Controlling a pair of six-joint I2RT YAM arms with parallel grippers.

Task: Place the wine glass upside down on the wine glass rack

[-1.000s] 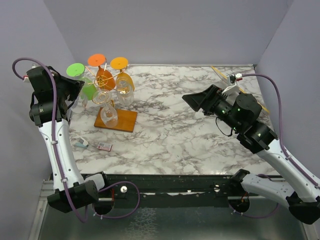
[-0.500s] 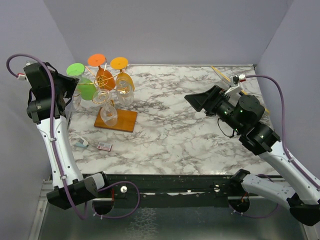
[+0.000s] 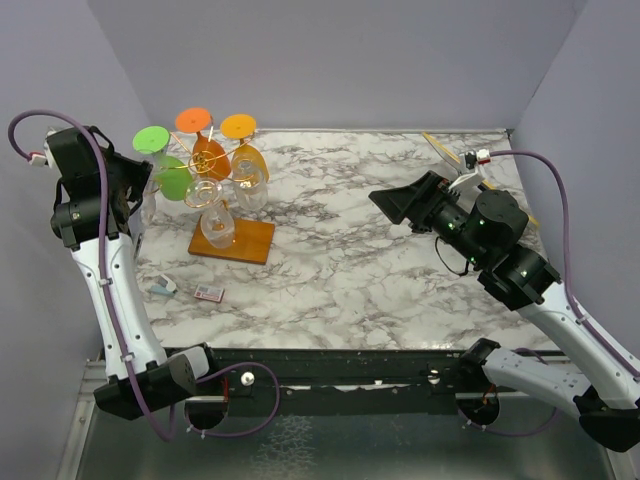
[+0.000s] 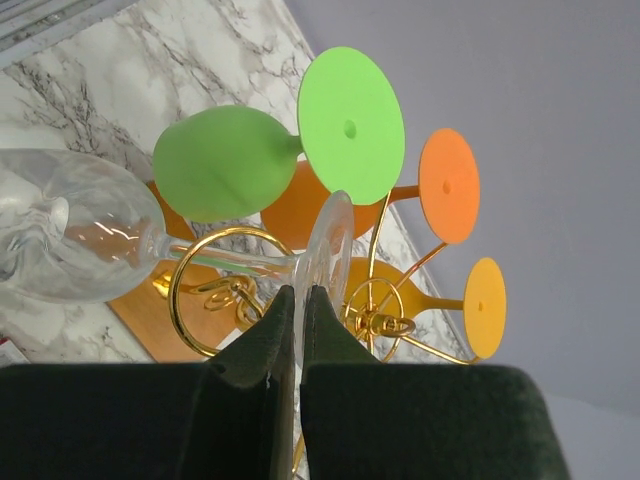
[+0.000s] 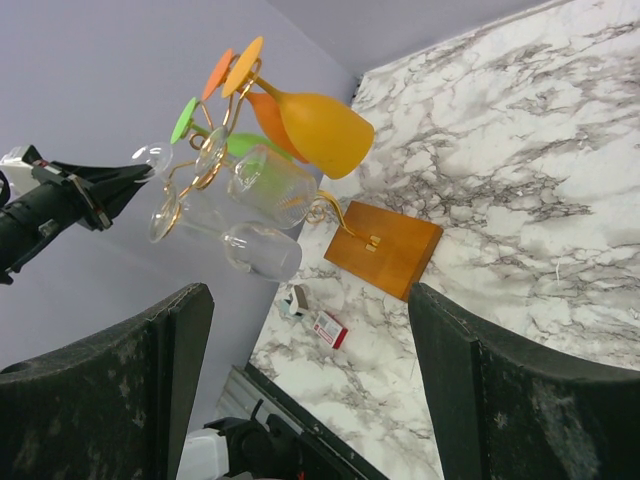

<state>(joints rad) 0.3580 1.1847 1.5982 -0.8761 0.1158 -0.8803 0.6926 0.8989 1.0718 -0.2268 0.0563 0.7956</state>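
The clear wine glass (image 4: 80, 225) hangs bowl-down, its stem passing through a spiral arm of the gold wire rack on an orange-brown wooden base (image 3: 252, 238).

The left gripper (image 4: 300, 295) has its jaws pressed together, tips pinching the glass foot. The right gripper (image 5: 310, 290) stands wide and empty, well apart.

Placement is not yet complete. Next: settle the glass in the rack, then open the left gripper.
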